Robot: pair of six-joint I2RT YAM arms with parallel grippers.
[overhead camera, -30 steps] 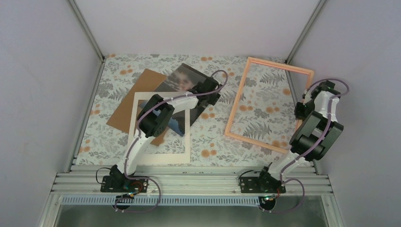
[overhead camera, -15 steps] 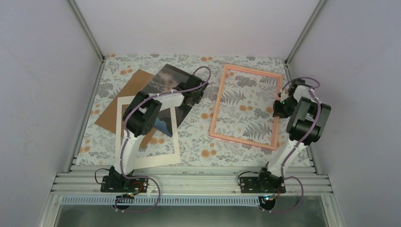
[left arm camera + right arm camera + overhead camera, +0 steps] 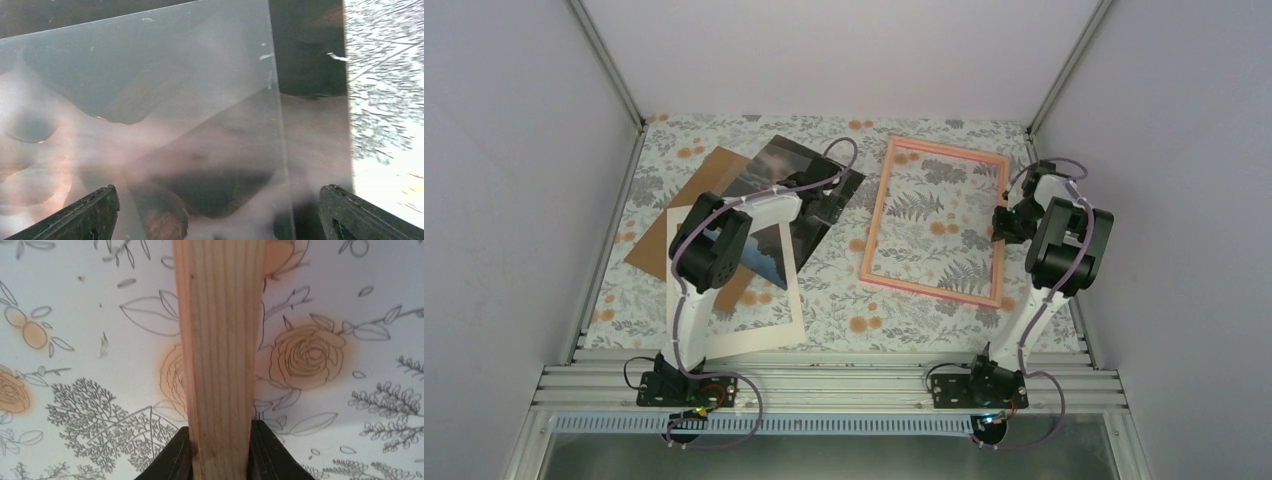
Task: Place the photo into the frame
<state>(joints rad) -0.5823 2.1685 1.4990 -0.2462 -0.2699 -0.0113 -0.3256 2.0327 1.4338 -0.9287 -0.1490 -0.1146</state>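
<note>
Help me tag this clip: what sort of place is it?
Likely a robot test enclosure, not a home: plain white wall panels in aluminium corner posts, a ribbed aluminium rail at the near edge, a floral-print table cover.

No writing, label, brand or number can be read in any view. The tablecloth [image 3: 844, 300] carries only printed flowers and ferns, the photo [image 3: 774, 165] only a dark glossy scene, and the frame [image 3: 949, 149] right of the photo is plain pink wood
</note>
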